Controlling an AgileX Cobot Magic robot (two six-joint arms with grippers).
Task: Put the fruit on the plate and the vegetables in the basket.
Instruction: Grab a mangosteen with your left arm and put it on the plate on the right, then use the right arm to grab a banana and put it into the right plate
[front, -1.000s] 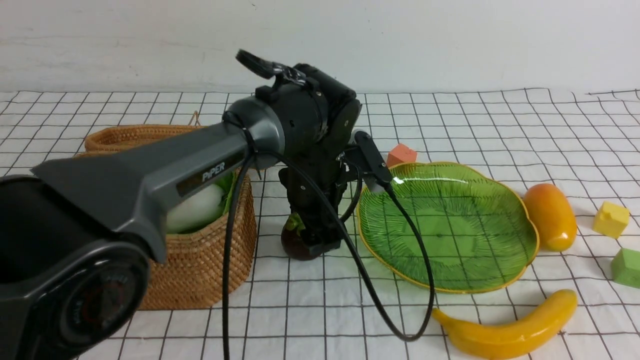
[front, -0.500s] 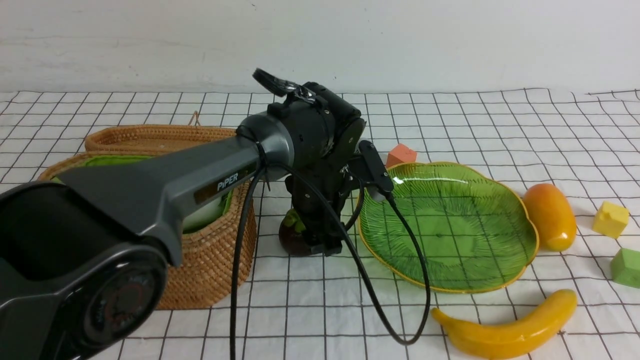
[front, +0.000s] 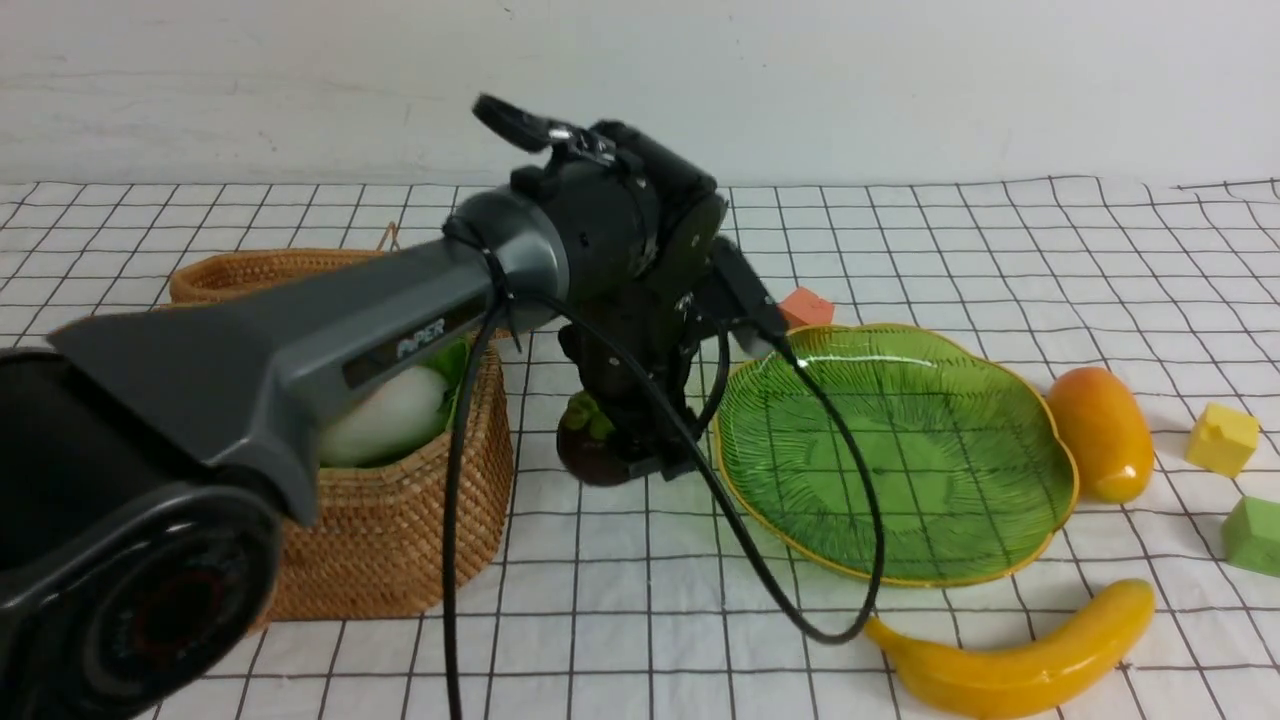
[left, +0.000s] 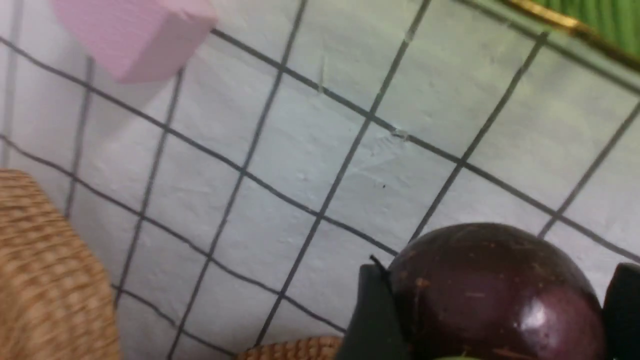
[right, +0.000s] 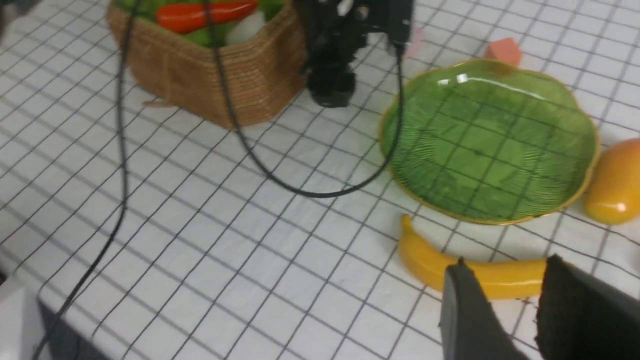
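Nearest me, at 5 o'clock from the plate, the banana lies on the counter. My right gripper hangs on my side of it, jaws a narrow way apart with nothing between them. It is high above the counter. A green cube sits at the plate's 4 o'clock.

The plate holds no fruit; only my left arm's cable crosses in front of it. At its 9 o'clock, just beside the gold rim, my left gripper points down and holds the mangosteen, one jaw against each side of the dark skin. The fruit looks just clear of the cloth, though I cannot be sure. The mango rests at the plate's 3 o'clock, close to the rim, with a yellow cube beyond it.

Further out at 9 o'clock stands the basket. In it I see the radish, the carrot and a light green piece I take for the cabbage. A shallow woven lid lies at the basket's 12 o'clock. An orange cube sits at the plate's 11 o'clock, and a pink cube farther left.

By my reckoning the vegetables are done. The fruit has barely begun: the mangosteen is in hand, and the banana and mango are left.
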